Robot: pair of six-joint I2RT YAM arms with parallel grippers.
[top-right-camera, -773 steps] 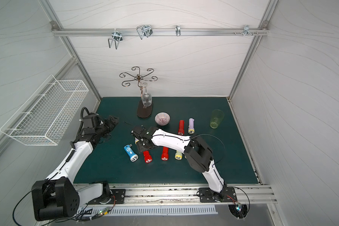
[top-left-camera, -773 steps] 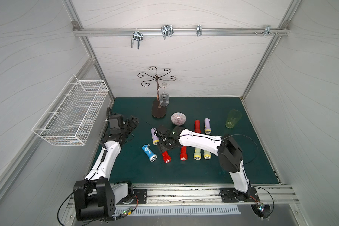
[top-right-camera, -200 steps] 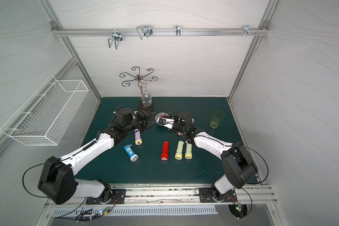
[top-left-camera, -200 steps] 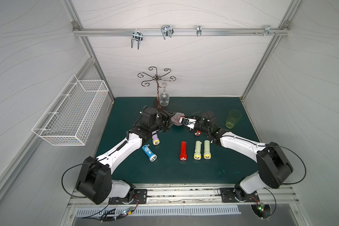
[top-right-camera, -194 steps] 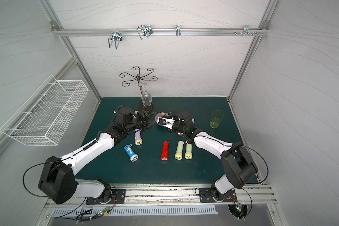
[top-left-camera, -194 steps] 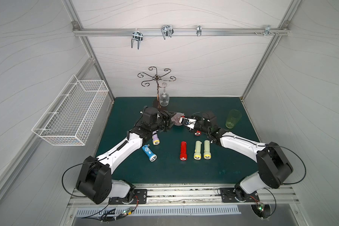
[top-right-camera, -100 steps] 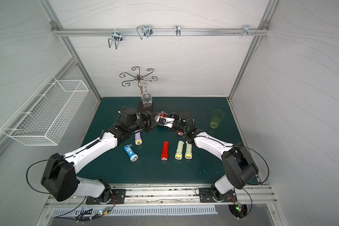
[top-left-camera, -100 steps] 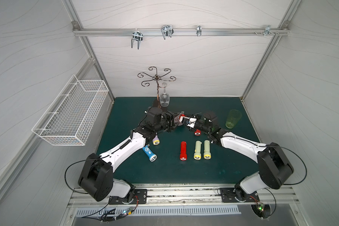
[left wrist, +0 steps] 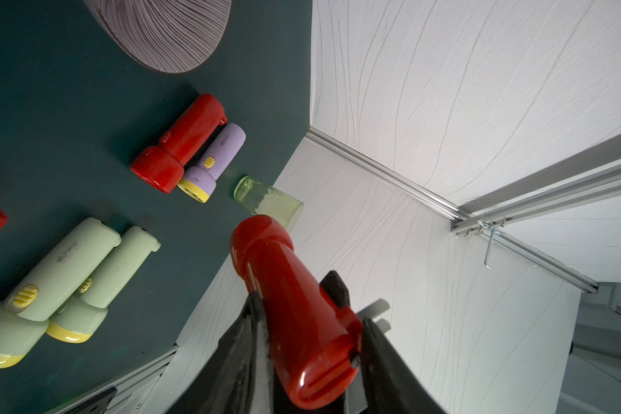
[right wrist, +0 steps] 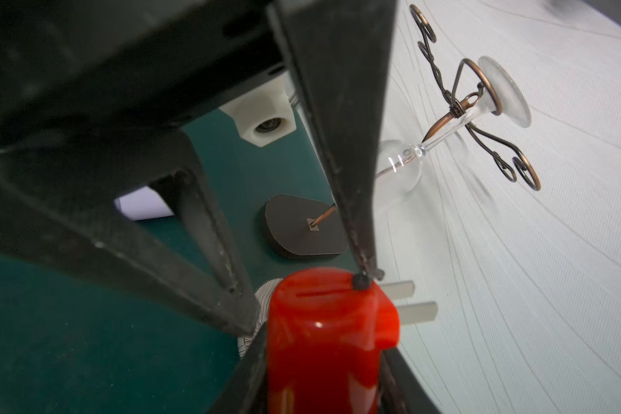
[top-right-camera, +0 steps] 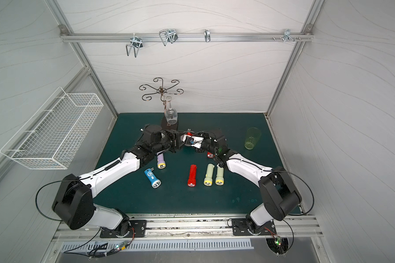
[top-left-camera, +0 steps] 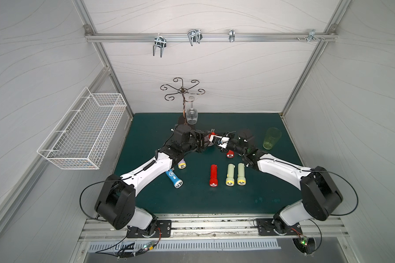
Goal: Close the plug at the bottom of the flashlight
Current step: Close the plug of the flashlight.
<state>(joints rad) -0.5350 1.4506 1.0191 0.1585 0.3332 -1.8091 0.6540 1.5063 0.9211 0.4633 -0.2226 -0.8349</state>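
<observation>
I cannot tell what the green cup (top-left-camera: 270, 139) near the right tool (right wrist: 323, 344) holds. Right tool grips the red flashlight (right wrist: 319, 315); left tool (left wrist: 312, 312) straddles its base, grip unclear. Only wrist views show the prongs (right wrist: 414, 310).

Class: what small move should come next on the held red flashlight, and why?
Probably close the left gripper so its fingertip folds the plug prongs in: they stick out sideways from the red flashlight, the fingertip sits beside them, and the right gripper grips the body.

Left end effector (right wrist: 307, 299) closer around flashlight (right wrist: 323, 344).
</observation>
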